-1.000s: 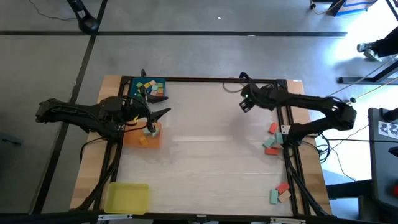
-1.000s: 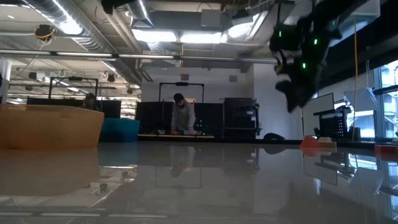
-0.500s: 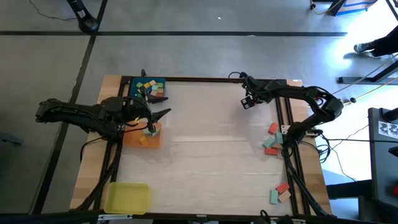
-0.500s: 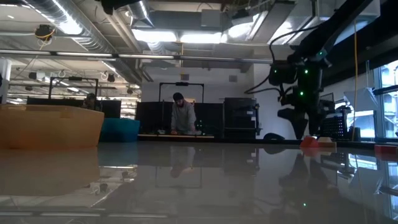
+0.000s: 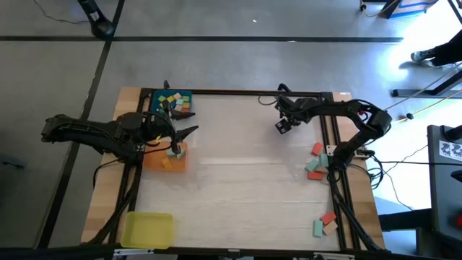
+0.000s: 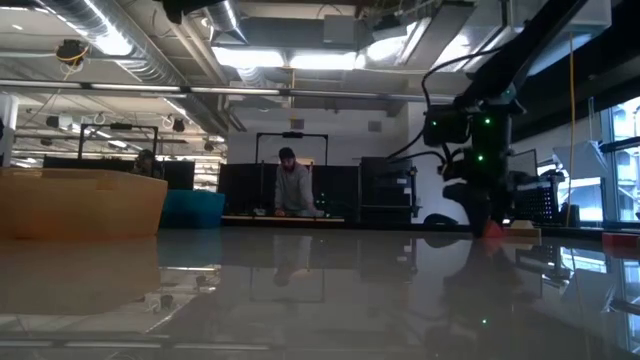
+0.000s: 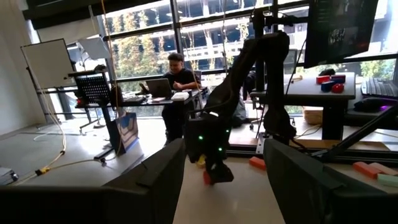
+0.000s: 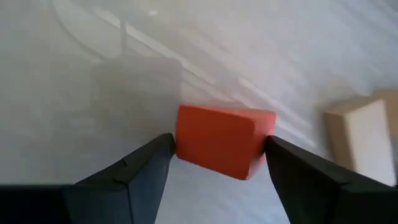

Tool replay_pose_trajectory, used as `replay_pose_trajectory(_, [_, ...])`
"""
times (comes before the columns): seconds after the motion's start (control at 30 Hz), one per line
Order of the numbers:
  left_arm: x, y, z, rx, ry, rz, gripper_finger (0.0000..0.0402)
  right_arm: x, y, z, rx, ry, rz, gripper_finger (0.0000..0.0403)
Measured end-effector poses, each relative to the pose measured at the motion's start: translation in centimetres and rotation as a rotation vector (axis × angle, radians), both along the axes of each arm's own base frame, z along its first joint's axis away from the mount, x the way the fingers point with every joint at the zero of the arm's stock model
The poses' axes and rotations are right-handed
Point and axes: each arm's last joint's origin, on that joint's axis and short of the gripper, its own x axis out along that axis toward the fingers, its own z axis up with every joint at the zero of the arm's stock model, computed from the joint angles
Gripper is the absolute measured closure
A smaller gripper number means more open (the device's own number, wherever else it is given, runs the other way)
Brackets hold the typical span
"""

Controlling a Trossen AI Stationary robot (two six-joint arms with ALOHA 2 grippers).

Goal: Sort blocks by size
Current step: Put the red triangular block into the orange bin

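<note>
The table (image 5: 238, 180) stretches pale and mostly bare between the two arms, with a blue tray (image 5: 173, 101) full of small cubes at the far left corner, an orange tray (image 5: 166, 159) just in front of it, and a yellow tray (image 5: 146, 228) down at the near left corner.

Over on the left, nothing stirs. The left gripper (image 5: 179, 141) hangs over the orange tray exactly where it was a second ago, fingers spread wide, nothing between them.

The right arm is the one to watch. A second ago it was up and swinging near the far right corner; now the right gripper (image 5: 283, 124) has dropped low and slid a touch inward along the far edge. And look at its own camera: an orange-red block (image 8: 221, 148) sits squarely between the fingers, each tip just beside a face, jaws wide and not yet pinching that I can see. The block lies on the table, so I'd call this lined up for a grab rather than a hold.

More blocks (image 5: 315, 162) wait by the right edge, and another cluster (image 5: 326, 224) near the front right corner.
</note>
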Motion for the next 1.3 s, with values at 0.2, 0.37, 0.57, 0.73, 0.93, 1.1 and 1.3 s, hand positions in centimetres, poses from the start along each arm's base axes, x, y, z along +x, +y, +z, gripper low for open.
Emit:
replay_pose_trajectory(0.2, [0.0,0.0,0.0,0.003,0.000,0.001,0.0196,1.8,2.1,0.3,0.021,-0.030,0.105,0.0139])
replay_pose_trajectory(0.37, [0.0,0.0,0.0,-0.014,-0.007,-0.001,0.0196,3.8,3.2,2.3,0.079,-0.050,0.239,0.0139])
replay_pose_trajectory(0.57, [0.0,0.0,0.0,-0.019,-0.008,-0.001,0.0196,3.9,3.0,4.9,0.091,0.105,0.454,0.0139])
replay_pose_trajectory(0.73, [0.0,0.0,0.0,-0.019,-0.007,-0.001,0.0196,4.0,3.0,4.7,0.087,0.159,0.724,0.0139])
replay_pose_trajectory(0.93, [0.0,0.0,0.0,-0.012,-0.003,0.000,0.0196,3.9,3.2,3.4,0.077,0.181,1.112,0.0139])
replay_pose_trajectory(1.1, [0.0,0.0,-0.1,0.010,0.008,0.002,0.0196,4.2,3.0,2.2,-0.034,0.186,1.186,0.0139])
replay_pose_trajectory(1.3, [0.0,0.0,-0.1,0.009,0.009,0.002,0.0196,4.1,3.0,1.1,0.000,0.192,1.179,0.0149])
